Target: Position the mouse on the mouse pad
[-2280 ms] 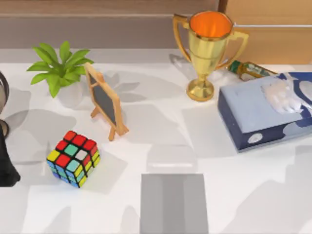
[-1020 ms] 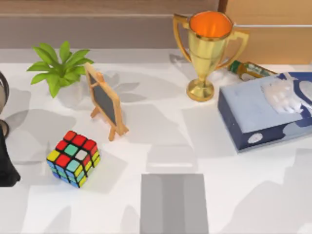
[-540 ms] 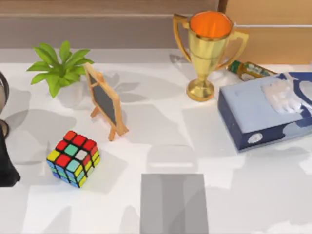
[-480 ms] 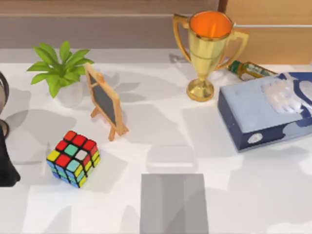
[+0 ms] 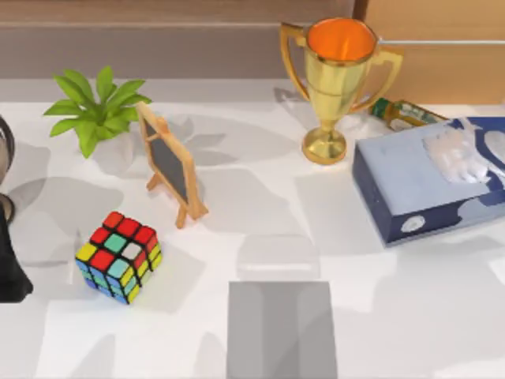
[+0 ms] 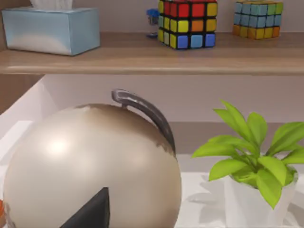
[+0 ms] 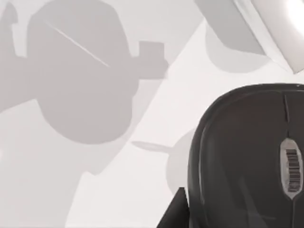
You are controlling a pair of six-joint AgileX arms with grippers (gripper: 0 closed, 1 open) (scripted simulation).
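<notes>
Mouse (image 5: 278, 255): dark, rounded, not on mouse pad; pad flat at table's 6 o'clock; Rubik's cube (image 5: 118, 257) at pad's 10 o'clock; my left arm (image 5: 9, 264) at table's 9 o'clock edge; my right gripper (image 7: 175, 211) beside mouse's dark rounded barcode-labelled body (image 7: 247, 156); grip state of both: cannot tell.

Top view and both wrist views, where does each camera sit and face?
Top view: above the table, looking down on pad, cube and trophy; left arm at its left edge.
Left wrist view: low, facing level at a metal ball, the plant and a shelf; a dark wedge, likely its arm.
Right wrist view: close over the table, facing a dark rounded thing.
Shared: top and left wrist views both show the plant.
</notes>
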